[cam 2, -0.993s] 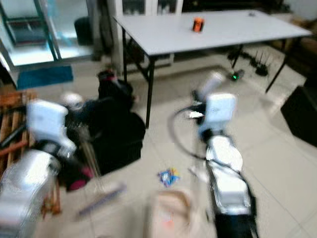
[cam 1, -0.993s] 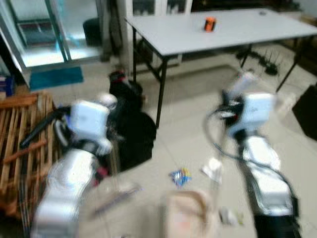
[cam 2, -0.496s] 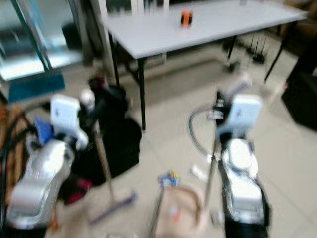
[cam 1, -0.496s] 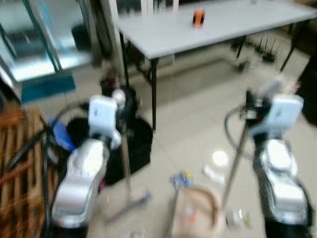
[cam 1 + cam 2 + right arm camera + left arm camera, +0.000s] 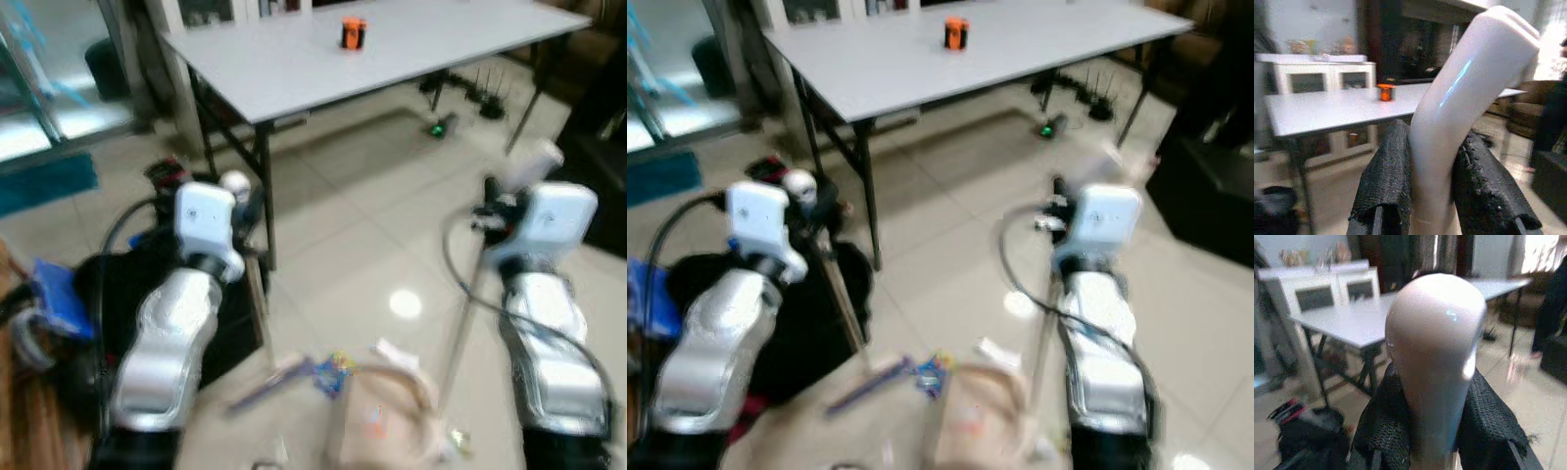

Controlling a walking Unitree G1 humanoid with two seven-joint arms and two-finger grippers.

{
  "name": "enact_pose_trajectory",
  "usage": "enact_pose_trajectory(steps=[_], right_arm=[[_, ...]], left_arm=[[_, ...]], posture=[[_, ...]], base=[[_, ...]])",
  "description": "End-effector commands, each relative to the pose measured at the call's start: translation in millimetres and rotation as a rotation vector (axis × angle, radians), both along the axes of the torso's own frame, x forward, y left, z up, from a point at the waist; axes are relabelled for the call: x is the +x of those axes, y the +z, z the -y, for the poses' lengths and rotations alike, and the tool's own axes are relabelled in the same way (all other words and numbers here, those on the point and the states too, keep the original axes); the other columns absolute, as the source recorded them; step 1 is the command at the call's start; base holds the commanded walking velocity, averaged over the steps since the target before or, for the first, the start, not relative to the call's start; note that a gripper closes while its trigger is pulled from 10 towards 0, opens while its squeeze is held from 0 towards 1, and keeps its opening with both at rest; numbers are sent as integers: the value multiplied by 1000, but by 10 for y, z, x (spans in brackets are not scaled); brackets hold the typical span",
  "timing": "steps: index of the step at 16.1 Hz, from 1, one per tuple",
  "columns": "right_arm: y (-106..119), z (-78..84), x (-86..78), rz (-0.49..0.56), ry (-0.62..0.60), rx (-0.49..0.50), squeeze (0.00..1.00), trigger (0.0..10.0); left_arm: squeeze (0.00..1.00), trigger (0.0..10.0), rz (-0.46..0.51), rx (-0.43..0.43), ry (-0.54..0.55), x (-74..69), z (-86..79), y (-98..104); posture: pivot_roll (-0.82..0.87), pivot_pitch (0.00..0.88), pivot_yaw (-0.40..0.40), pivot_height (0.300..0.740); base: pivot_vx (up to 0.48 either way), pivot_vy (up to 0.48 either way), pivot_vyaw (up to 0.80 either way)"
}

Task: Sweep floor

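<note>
Sweeping is under way beside the white table (image 5: 392,49). The right gripper (image 5: 1432,196) clamps the dustpan handle (image 5: 1464,98); the left gripper (image 5: 1432,431) clamps the broom handle (image 5: 1435,352). Next move, likely: push the floor litter (image 5: 331,370) into the dustpan (image 5: 387,416).

2 silver, glossy, rounded forearms, the left arm (image 5: 168,338) and the right arm (image 5: 549,362), each capped by a boxy white wrist housing. Black cable looping from each wrist. Black, coarse-textured pads on the left gripper (image 5: 1432,431) and right gripper (image 5: 1435,188) fingers.
</note>
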State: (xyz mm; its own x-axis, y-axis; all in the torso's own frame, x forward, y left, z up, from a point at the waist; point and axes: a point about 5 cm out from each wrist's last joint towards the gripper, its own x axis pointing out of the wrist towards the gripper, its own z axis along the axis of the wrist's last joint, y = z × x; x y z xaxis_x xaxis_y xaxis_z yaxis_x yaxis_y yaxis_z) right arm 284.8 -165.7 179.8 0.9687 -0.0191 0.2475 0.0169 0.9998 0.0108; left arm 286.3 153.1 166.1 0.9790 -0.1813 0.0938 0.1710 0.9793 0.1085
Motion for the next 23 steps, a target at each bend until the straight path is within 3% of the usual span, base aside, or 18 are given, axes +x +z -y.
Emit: enact_pose_trajectory(steps=[1, 4, 9, 13, 18, 19, 23], right_arm=[[48, 92, -16, 20, -28, 3, 0, 10000], [49, 111, -31, 19, -35, -9, 0, 10000], [18, 128, -49, -1, -44, 12, 0, 10000], [-44, 76, -38, -29, -31, -6, 0, 10000], [-203, 15, -20, -51, -28, 11, 0, 10000], [-263, 37, 12, -66, -54, -21, 0, 10000], [-281, 13, 64, -21, -57, -47, 0, 10000]], left_arm=[[0, 10000, 58, 18, -13, 12, 55, 105], [0, 10000, 59, 12, -22, 49, 92, 93], [0, 10000, 63, 13, -36, 58, 115, 97], [0, 10000, 54, 17, -69, 51, 148, 53], [0, 10000, 62, 48, -68, 207, 185, 25], [0, 10000, 63, 28, -54, 296, 215, 7], [0, 10000, 122, -53, -45, 430, 323, -24]], posture=[[29, 30, 21, 740], [23, 30, 23, 740], [25, 37, 24, 740], [31, 47, 33, 740], [23, 84, 83, 740], [28, 103, 96, 740], [18, 169, 114, 740]], base=[[405, 0, 0], [409, 0, 0], [406, 0, -740], [196, 0, 0], [0, 0, 0], [0, 0, 0], [0, 0, 0]])
